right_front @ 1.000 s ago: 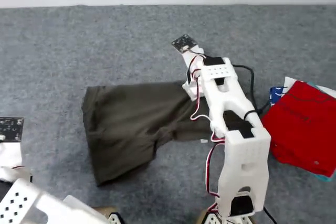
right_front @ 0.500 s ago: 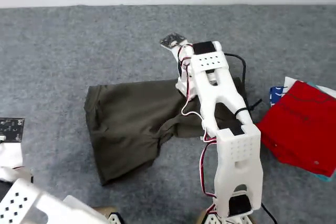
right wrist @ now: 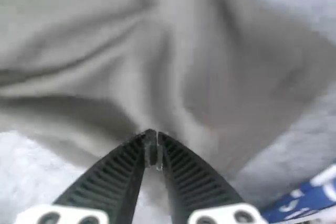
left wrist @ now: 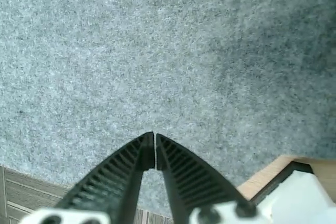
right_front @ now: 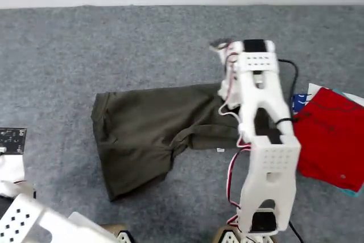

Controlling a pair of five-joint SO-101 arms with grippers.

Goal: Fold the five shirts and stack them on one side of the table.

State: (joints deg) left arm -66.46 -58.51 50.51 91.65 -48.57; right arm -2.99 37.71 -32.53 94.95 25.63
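An olive shirt (right_front: 148, 129) lies crumpled across the middle of the grey carpeted table (right_front: 114, 44), with a sleeve hanging toward the front. The right arm (right_front: 259, 101) stands over the shirt's right edge. In the right wrist view my right gripper (right wrist: 151, 148) is shut, its tips pinching the olive shirt (right wrist: 157, 51), whose folds run in to the tips. A stack of folded shirts with a red shirt (right_front: 330, 135) on top sits at the right side. My left gripper (left wrist: 155, 153) is shut with nothing in it, above bare carpet near the table's front edge.
Under the red shirt a blue-and-white shirt (right_front: 300, 102) sticks out. The left arm's white body (right_front: 23, 220) and a circuit board (right_front: 11, 139) sit at the front left corner. A wooden table edge (left wrist: 273, 174) shows below the left gripper.
The right arm swung left, then back to the right and a little farther. The shirt's right edge now lies stretched out toward the red stack. The left arm kept still.
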